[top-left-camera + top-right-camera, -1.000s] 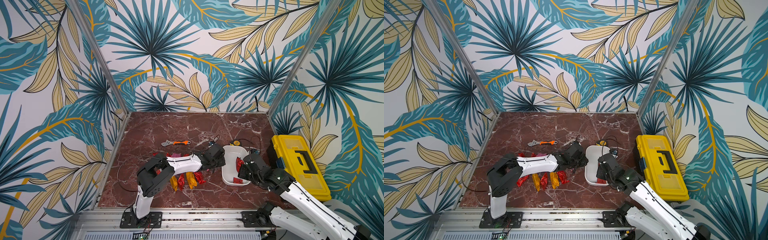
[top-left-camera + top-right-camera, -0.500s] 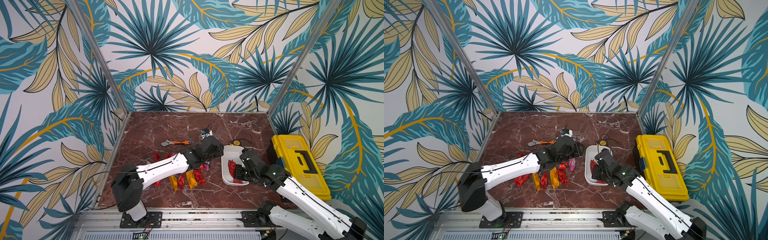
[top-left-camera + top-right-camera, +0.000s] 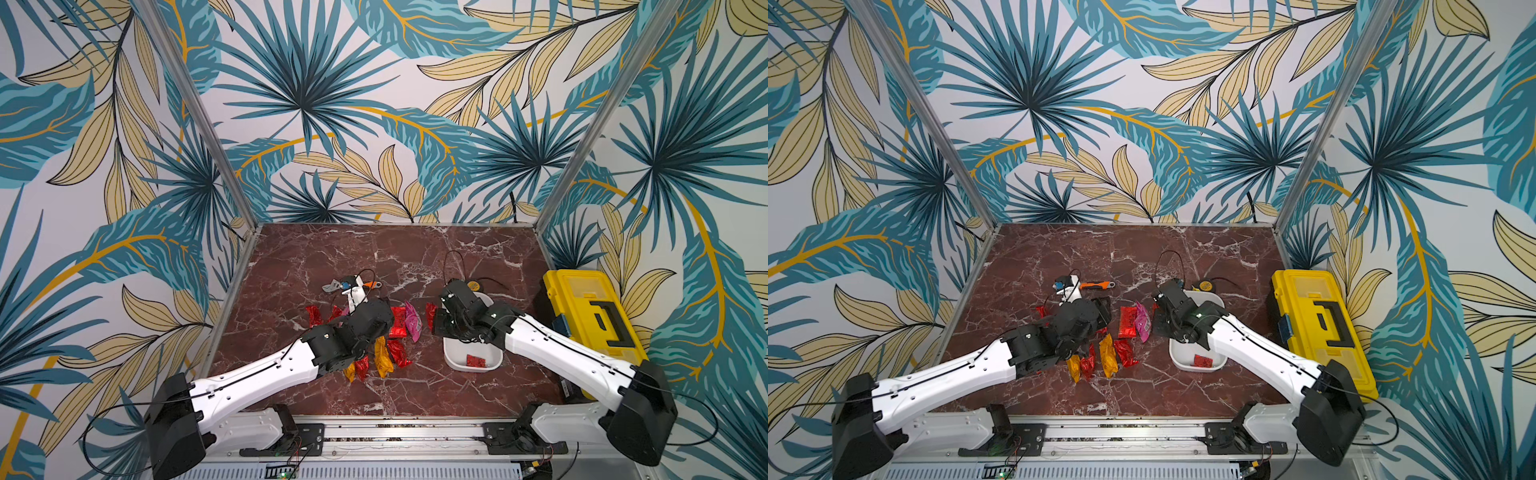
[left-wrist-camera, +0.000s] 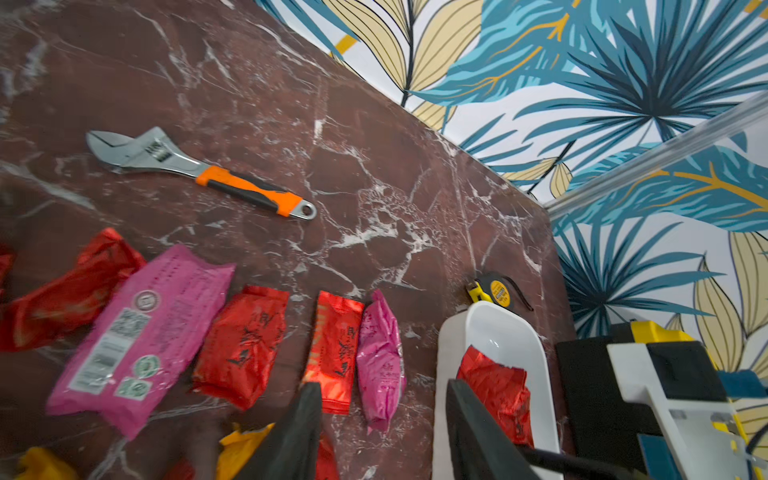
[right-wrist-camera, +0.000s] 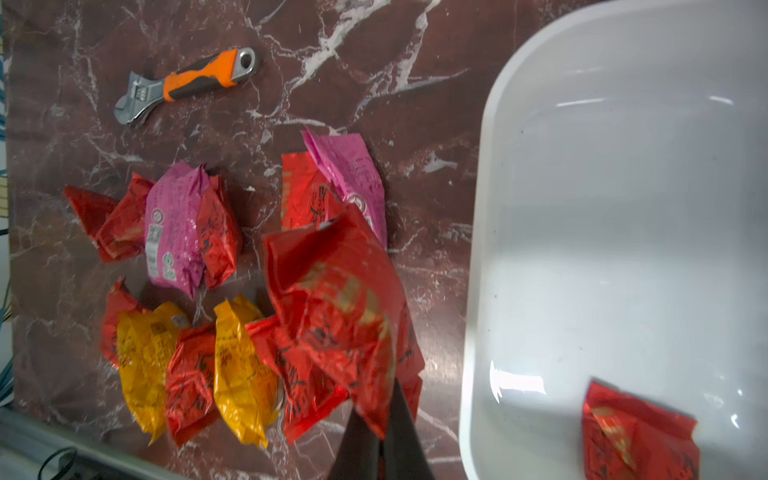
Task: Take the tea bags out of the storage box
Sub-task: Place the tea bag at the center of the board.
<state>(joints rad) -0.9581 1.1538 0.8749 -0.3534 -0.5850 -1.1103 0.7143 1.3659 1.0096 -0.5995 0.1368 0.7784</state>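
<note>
Now the right fingers (image 5: 361, 453) are clenched on one end of a crumpled red tea bag (image 5: 336, 307); it hangs above the table (image 5: 432, 124), just beside the rim of the storage box (image 5: 478, 249), on the side toward the sachets already laid out. The left fingers (image 4: 295, 440) stand apart, released, with nothing between them, low over the tea bags (image 3: 398, 326) on the table. These lie in two loose rows to the left of the box; most are shiny red, two are yellow-orange and two are larger and pink, several touching or overlapping. Inside the white box one red sachet (image 3: 475, 360) lies flat near the end closest to the arms' bases. An orange-handled wrench (image 4: 199, 174) lies beyond the sachets, apart from them; a yellow tape measure (image 4: 496, 291) sits just beside the box's far end; a yellow toolbox (image 3: 590, 311) stands to the right of the box, not touching it.
</note>
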